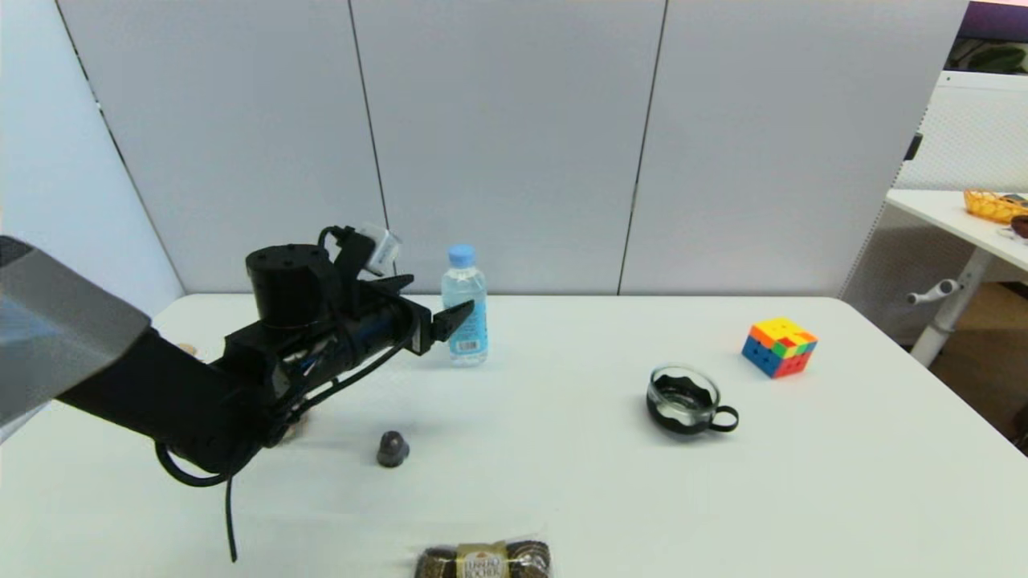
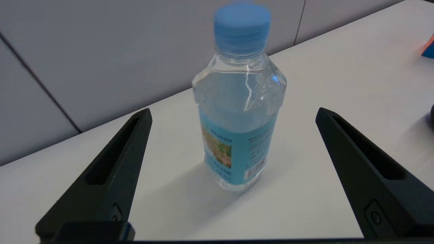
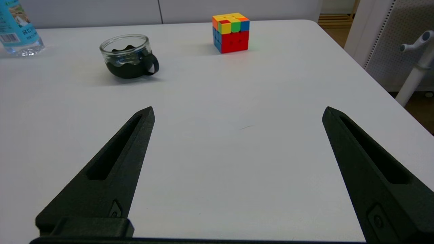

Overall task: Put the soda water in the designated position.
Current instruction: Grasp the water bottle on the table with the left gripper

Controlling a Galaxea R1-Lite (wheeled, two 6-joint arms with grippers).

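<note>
Soda water [image 1: 464,309]: upright on the white table [image 1: 562,449], left of centre near the back edge in the head view.
Left gripper [image 1: 434,303]: fingers spread wide, just left of the bottle, not touching.
Right gripper [image 3: 237,115]: fingers spread, over bare table.

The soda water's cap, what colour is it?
Light blue; the cap shows best in the left wrist view.

soda water [image 1: 464,307] upright on table [image 1: 562,482], cup [image 1: 683,399] well right
</note>
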